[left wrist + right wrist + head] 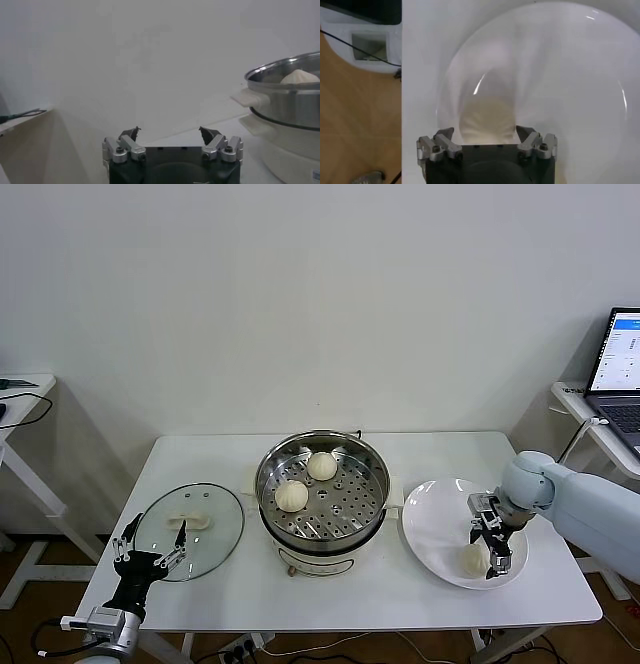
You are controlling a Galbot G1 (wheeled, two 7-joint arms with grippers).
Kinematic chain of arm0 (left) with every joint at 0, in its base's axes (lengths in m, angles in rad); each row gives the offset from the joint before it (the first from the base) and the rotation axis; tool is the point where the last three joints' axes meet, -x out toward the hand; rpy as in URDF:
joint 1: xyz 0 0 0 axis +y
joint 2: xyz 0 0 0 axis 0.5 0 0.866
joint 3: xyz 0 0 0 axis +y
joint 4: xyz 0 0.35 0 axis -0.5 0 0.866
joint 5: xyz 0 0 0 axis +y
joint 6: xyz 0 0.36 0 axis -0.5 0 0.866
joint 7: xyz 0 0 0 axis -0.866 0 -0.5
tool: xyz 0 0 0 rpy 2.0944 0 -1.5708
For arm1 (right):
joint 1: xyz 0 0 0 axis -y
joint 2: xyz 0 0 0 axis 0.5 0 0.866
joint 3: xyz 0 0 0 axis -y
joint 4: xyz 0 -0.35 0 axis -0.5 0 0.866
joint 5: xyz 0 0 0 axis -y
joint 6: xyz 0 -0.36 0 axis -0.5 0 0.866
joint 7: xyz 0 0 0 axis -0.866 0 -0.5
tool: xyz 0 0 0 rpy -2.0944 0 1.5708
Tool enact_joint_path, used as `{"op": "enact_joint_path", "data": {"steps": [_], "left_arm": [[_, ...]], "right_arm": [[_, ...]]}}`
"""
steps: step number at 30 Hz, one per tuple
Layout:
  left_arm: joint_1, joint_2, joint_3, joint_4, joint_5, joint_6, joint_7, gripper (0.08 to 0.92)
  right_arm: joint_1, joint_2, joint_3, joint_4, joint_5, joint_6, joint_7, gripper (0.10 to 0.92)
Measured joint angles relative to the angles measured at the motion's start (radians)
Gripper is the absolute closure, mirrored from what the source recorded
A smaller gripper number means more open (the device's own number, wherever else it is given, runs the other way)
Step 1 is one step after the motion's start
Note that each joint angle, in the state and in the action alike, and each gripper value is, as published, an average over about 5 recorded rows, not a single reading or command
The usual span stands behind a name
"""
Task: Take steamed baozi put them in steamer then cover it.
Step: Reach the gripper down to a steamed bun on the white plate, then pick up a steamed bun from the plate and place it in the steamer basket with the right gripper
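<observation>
Baozi (487, 120) between right gripper (485, 134) jaws

Right arm (580, 499) pale grey-blue, rounded shell; both tools black, silver screwed knuckles, dark fingertips.

Steamer (322, 499): round shiny steel pot on a white base, at table centre, uncovered, perforated tray exposed. Two buns rest on the tray, one (321, 465) at 12 o'clock, the other (291, 495) at 9 o'clock, both cream-white, apart from each other. A third bun (473, 558) lies well off at the steamer's 4 o'clock. Lid (190, 530): clear glass, metal rim, white handle up, flat on the table at the steamer's 9 o'clock.
</observation>
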Motion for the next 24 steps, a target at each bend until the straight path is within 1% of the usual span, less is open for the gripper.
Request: {"op": "enact_joint_path", "data": {"steps": [6, 9, 17, 24], "left_arm": [[-0.003, 0.000, 0.000, 0.002, 0.000, 0.000, 0.000, 0.177], [-0.003, 0.000, 0.000, 0.003, 0.000, 0.000, 0.000, 0.177], [-0.004, 0.000, 0.001, -0.001, 0.000, 0.001, -0.001, 0.177], [0.000, 0.001, 0.005, -0.011, 0.001, 0.003, -0.004, 0.177]], "right_arm": [[-0.009, 0.010, 0.009, -0.010, -0.006, 0.002, 0.002, 0.315], [-0.013, 0.013, 0.013, -0.013, -0.007, 0.003, 0.003, 0.335], [-0.011, 0.007, 0.019, -0.007, -0.001, 0.004, 0.001, 0.346], [0.066, -0.019, -0.007, 0.015, 0.048, 0.011, -0.016, 0.347]]}}
